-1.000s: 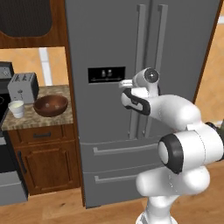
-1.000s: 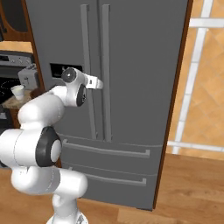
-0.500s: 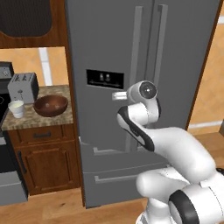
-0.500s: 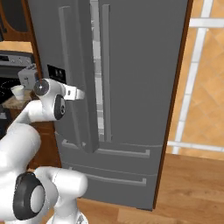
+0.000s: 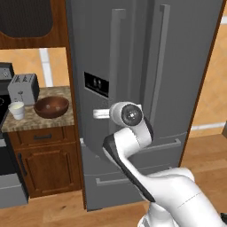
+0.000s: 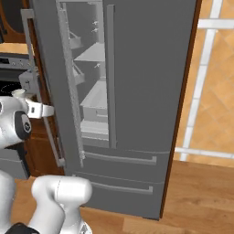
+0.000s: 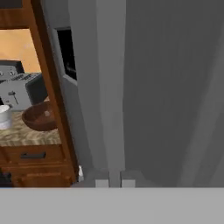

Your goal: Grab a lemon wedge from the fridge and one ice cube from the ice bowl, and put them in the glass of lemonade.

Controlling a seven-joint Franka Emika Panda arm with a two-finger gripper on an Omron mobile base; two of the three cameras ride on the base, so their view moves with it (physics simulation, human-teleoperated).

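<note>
Kitchen cabinetry in dark wood and a speckled counter (image 5: 31, 122) flank one tall grey fridge (image 5: 177, 66), the landmark for everything else. Against its left door, the gripper (image 7: 114, 183) is closed tight on the long vertical handle (image 7: 110, 87), jaws pinched around the bar somewhat below its middle. That door (image 6: 55, 82) stands swung partly out, and the right base view looks past its edge to pale shelves (image 6: 93, 98) inside; no lemon wedge can be made out there.

Left of the fridge, on the counter, sit one ice bowl (image 5: 51, 107), one glass of lemonade (image 5: 17, 110) to its left, and one toaster (image 5: 23, 88) behind.

My worry: the pinch on a smooth bar could slip as the door arcs wider, or the swinging door could crowd the counter edge.
</note>
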